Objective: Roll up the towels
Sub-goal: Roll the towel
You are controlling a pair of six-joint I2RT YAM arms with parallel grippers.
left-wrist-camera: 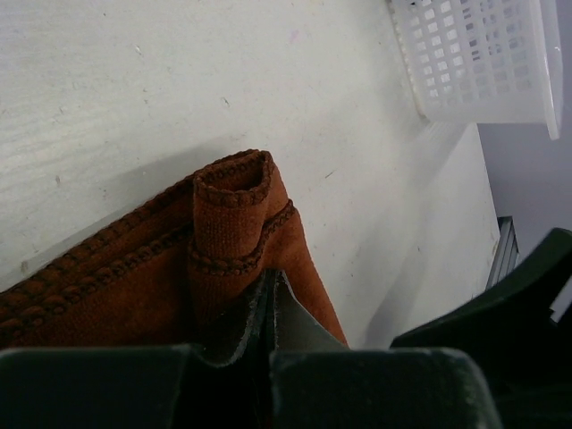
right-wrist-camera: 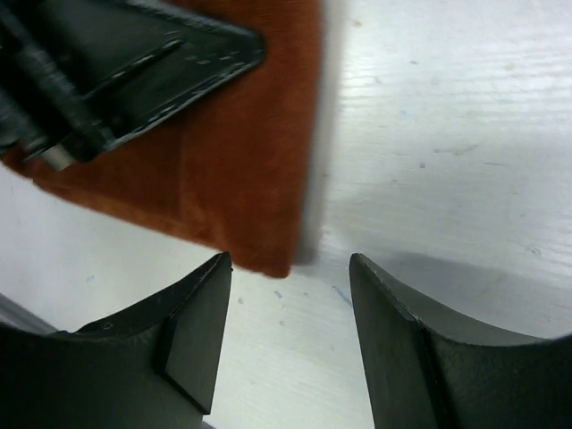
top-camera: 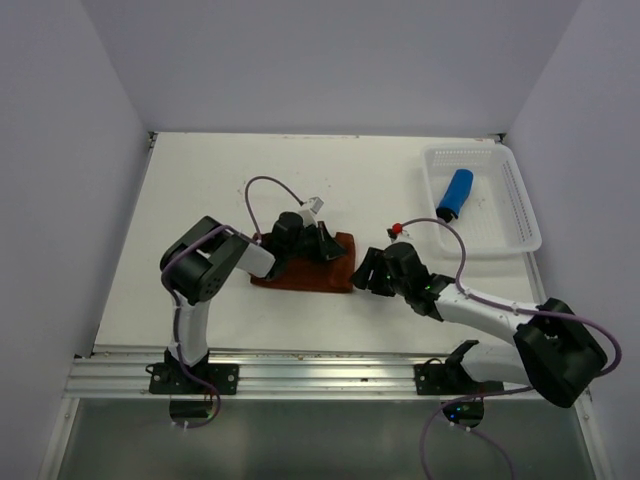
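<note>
rust-brown folded cloth towel (top-camera: 318, 266) is pinched by the closed left tool (left-wrist-camera: 268, 308) on the white worktop (top-camera: 250, 170); right tool (right-wrist-camera: 288, 344) is held wide beside it.

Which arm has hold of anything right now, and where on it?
The left gripper is shut on the rust-brown towel, pinching a folded, stitched edge near its corner. The right gripper is open beside the towel's edge, holding nothing.

The long towel (top-camera: 318, 272) is rust-brown with darker stitched hems; the rolled towel (top-camera: 459, 191) is bright blue; the mesh basket (top-camera: 522, 205) is white; the table (top-camera: 200, 190) is off-white.
</note>
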